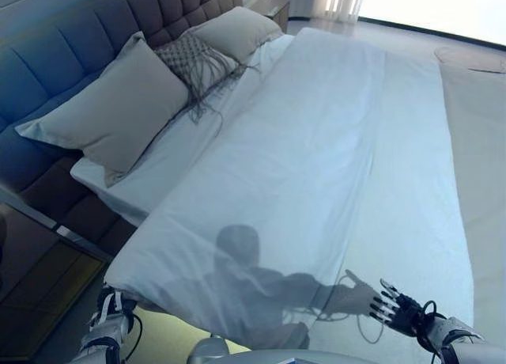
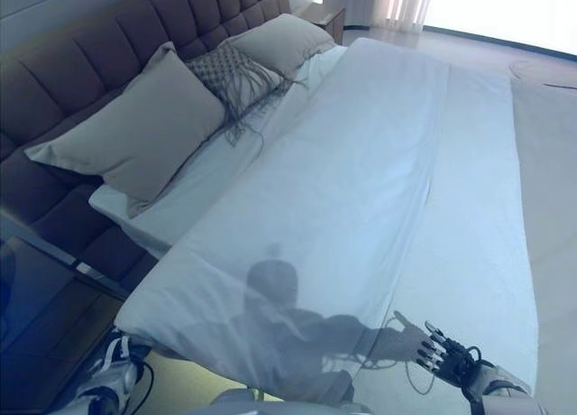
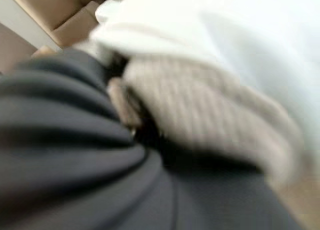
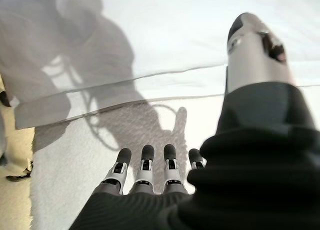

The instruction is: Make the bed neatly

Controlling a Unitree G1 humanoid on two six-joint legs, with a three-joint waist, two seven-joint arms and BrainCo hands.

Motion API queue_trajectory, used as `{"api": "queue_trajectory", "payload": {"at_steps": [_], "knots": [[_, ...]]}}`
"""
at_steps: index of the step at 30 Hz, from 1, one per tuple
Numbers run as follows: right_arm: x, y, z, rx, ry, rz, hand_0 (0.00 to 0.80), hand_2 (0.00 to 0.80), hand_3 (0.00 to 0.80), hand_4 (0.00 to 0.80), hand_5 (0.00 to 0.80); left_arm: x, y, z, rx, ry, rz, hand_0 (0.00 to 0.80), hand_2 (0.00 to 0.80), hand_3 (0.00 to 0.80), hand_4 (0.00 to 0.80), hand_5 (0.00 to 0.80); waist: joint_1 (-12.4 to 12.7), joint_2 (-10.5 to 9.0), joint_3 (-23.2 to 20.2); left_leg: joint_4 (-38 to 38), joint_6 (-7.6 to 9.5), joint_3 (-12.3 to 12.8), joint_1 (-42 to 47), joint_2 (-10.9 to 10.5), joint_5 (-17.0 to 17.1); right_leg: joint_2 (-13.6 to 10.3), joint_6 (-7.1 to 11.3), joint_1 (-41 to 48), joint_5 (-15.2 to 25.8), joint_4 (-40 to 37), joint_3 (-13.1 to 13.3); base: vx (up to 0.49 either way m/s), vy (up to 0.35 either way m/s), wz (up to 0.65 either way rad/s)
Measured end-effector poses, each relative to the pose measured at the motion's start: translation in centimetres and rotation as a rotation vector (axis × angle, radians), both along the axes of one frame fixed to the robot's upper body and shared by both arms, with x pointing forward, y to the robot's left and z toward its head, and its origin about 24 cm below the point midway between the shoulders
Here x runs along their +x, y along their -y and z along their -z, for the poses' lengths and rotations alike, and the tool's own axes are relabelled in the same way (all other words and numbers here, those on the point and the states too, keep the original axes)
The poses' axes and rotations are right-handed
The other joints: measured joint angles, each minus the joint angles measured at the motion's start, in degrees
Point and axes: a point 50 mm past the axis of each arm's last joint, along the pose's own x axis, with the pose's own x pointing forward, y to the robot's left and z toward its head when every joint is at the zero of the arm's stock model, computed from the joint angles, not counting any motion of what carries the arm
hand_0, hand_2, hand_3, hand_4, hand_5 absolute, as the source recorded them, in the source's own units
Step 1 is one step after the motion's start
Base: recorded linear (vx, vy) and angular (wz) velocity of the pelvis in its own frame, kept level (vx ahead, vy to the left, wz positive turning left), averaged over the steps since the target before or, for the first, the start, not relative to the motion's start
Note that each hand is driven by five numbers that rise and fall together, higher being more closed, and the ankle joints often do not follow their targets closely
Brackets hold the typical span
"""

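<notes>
You are looking down at a wide bed with a padded, tufted headboard (image 1: 95, 39) along its far left side. A white duvet (image 1: 292, 166) is spread crossways over most of the mattress, its near edge hanging over the bed's near side by your left arm, and its long right edge lying as a straight fold line on the pale textured bedspread (image 1: 419, 214) beneath it. That bedspread shows as a bare strip along the right side of the bed.

Up by the headboard you have a large plain beige pillow (image 1: 118, 111) nearest you, a small grey knitted cushion with long tassels (image 1: 198, 59) leaning behind it, and a second beige pillow (image 1: 237, 32) further along. A band of white sheet (image 1: 158, 170) shows between the pillows and the duvet's top edge.

Your right hand (image 1: 399, 309) is low on the right, above the bare bedspread just beside the duvet's edge, with its fingers (image 4: 145, 165) straight and spread and the thumb held apart (nothing is in its grasp). Whether the fingertips touch the fabric you cannot tell.

Your left hand (image 1: 111, 312) is down at the near left corner of the bed, under the hanging duvet edge. Its wrist view shows dark cover, white duvet and textured cloth too blurred to read, so you cannot tell how its fingers stand.
</notes>
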Motion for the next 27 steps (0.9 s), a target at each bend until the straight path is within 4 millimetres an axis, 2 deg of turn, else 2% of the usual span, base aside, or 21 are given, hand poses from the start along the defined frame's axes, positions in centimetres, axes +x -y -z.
{"api": "queue_trajectory", "payload": {"at_steps": [5, 10, 12, 16, 18, 21, 23, 24, 27], "knots": [[-0.7, 0.0, 0.2, 0.002, -0.018, 0.007, 0.000, 0.000, 0.000, 0.000, 0.000, -4.8, 0.4, 1.7, -0.014, -0.207, 0.088, 0.000, 0.000, 0.000, 0.000, 0.000, 0.2, -0.22, 0.0, -1.9, -0.15, 0.0, 1.0, 0.0, 1.0, 0.1, 0.01, 0.4, 0.0, -0.6, 0.1, 0.030, -0.031, 0.02], [-3.2, -0.2, 1.1, 0.013, -0.080, 0.025, 0.000, 0.000, 0.000, 0.000, 0.000, -12.3, 1.9, 3.3, -0.055, -0.573, 0.354, 0.000, 0.000, 0.000, 0.000, 0.000, 1.8, -0.61, -0.6, -3.3, -0.13, -0.1, 0.7, -0.4, 1.7, 0.1, 0.34, 0.2, 0.6, -1.8, 0.0, 0.031, -0.020, 0.05], [-3.4, -0.4, 1.3, 0.020, -0.085, 0.027, 0.000, 0.000, 0.000, 0.000, 0.000, -14.8, 2.3, 3.4, -0.073, -0.686, 0.458, 0.000, 0.000, 0.000, 0.000, 0.000, 2.9, -0.98, -0.7, -3.3, -0.13, -0.1, 0.5, -0.5, 1.7, 0.0, 0.39, 0.2, 0.6, -2.0, 0.0, 0.014, -0.001, 0.05], [-3.5, -1.1, 1.7, 0.038, -0.086, 0.026, 0.000, 0.000, 0.000, 0.000, 0.000, -17.5, 2.9, 3.3, -0.126, -0.757, 0.563, 0.000, 0.000, 0.000, 0.000, 0.000, 4.0, -1.67, -1.4, -3.4, -0.14, -0.2, -0.3, -0.5, 1.7, 0.0, 0.36, -0.5, 0.6, -2.1, -0.1, 0.035, 0.019, 0.02], [-3.6, -1.1, 1.7, 0.036, -0.093, 0.022, 0.000, 0.000, 0.000, 0.000, 0.000, -17.6, 2.8, 3.1, -0.134, -0.694, 0.579, 0.000, 0.000, 0.000, 0.000, 0.000, 4.6, -1.76, -1.4, -3.6, -0.13, -0.2, -0.4, -0.5, 1.7, -0.2, 0.46, -0.6, 0.7, -2.1, -0.1, 0.042, 0.019, -0.01], [-3.5, -1.1, 1.7, 0.035, -0.096, 0.015, 0.000, 0.000, 0.000, 0.000, 0.000, -16.3, 2.5, 2.8, -0.117, -0.521, 0.640, 0.000, 0.000, 0.000, 0.000, 0.000, 4.7, -1.76, -1.4, -3.6, -0.07, -0.2, -0.5, -0.7, 1.8, -0.4, 0.64, -0.6, 0.8, -2.1, -0.1, 0.036, 0.014, 0.01], [-3.6, -1.2, 1.8, 0.032, -0.104, 0.005, 0.000, 0.000, 0.000, 0.000, 0.000, -14.1, 2.4, 2.5, -0.074, -0.354, 0.737, 0.000, 0.000, 0.000, 0.000, 0.000, 4.7, -1.75, -1.4, -3.6, 0.12, -0.3, -0.9, -0.8, 1.9, -0.5, 0.69, -0.9, 0.8, -2.1, -0.1, 0.011, 0.008, 0.03], [-3.7, -1.2, 1.8, 0.033, -0.107, 0.000, 0.000, 0.000, 0.000, 0.000, 0.000, -11.9, 2.6, 2.1, -0.034, -0.235, 0.816, 0.000, 0.000, 0.000, 0.000, 0.000, 4.7, -1.76, -1.4, -3.6, 0.25, -0.5, -1.1, -0.9, 2.0, -0.6, 0.70, -1.1, 0.8, -2.1, -0.1, 0.020, 0.017, 0.09], [-3.7, -1.7, 2.1, 0.042, -0.106, -0.007, 0.000, 0.000, 0.000, 0.000, 0.000, -6.3, 3.5, 0.5, 0.066, 0.119, 0.896, 0.000, 0.000, 0.000, 0.000, 0.000, 4.7, -1.78, -1.4, -3.6, 0.42, -0.9, -1.1, -1.3, 2.1, -0.7, 0.79, -0.9, 0.9, -2.0, -0.1, 0.022, 0.018, 0.07]]}}
